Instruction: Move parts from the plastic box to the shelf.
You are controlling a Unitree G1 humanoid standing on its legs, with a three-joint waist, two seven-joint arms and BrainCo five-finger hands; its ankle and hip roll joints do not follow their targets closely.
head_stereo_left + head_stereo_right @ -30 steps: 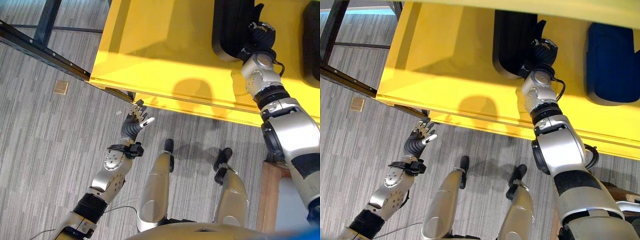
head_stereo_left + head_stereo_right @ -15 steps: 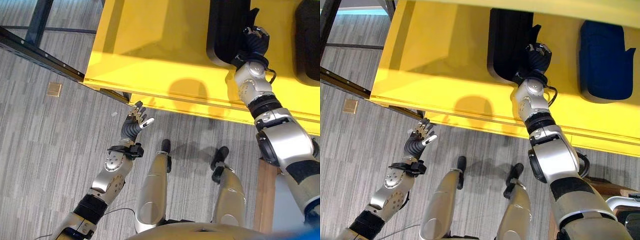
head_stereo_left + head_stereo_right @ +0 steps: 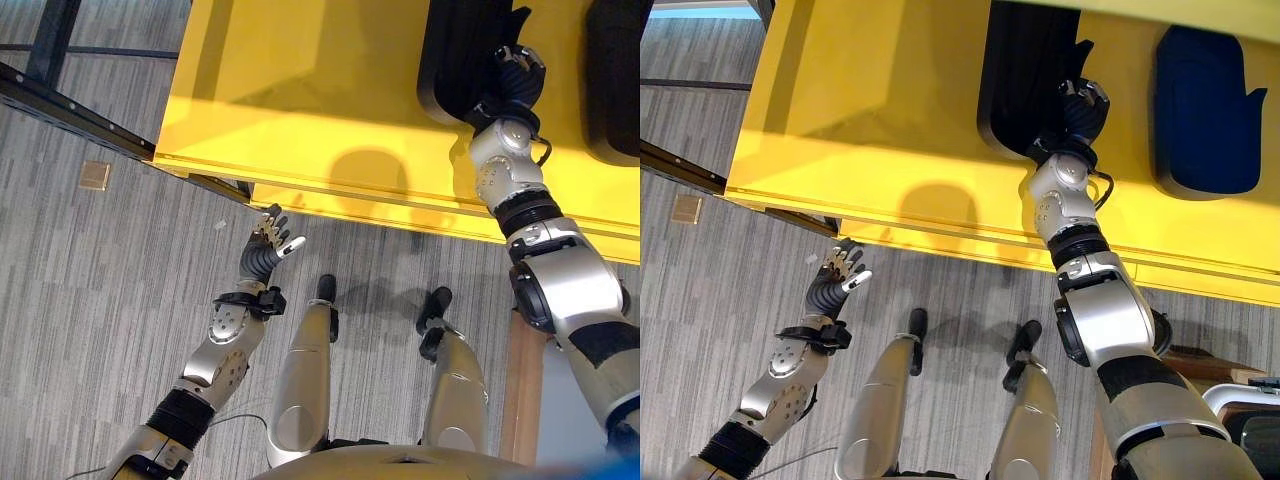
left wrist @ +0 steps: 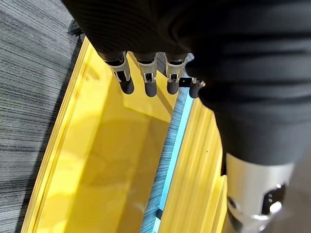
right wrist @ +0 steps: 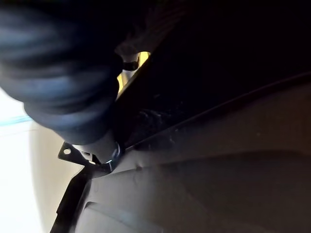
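Reaching onto the yellow shelf [image 3: 300,80], right hand [image 3: 1080,105] is resting on the black part [image 3: 1025,80]; grip unclear. Left hand [image 3: 268,240] is hanging relaxed, empty. Right eye view is showing a blue part [image 3: 1200,110] beyond.

Right hand [image 3: 512,78] laid on a black part [image 3: 462,55] on the yellow shelf [image 3: 300,100], left hand [image 3: 267,243] held open over the grey floor [image 3: 90,300]

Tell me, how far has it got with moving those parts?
Two dark parts lie on the yellow shelf: a black part and a dark blue part. The right hand rests on the black part's edge, grip unclear. The left hand hangs open above the floor. How many parts remain can't be told.
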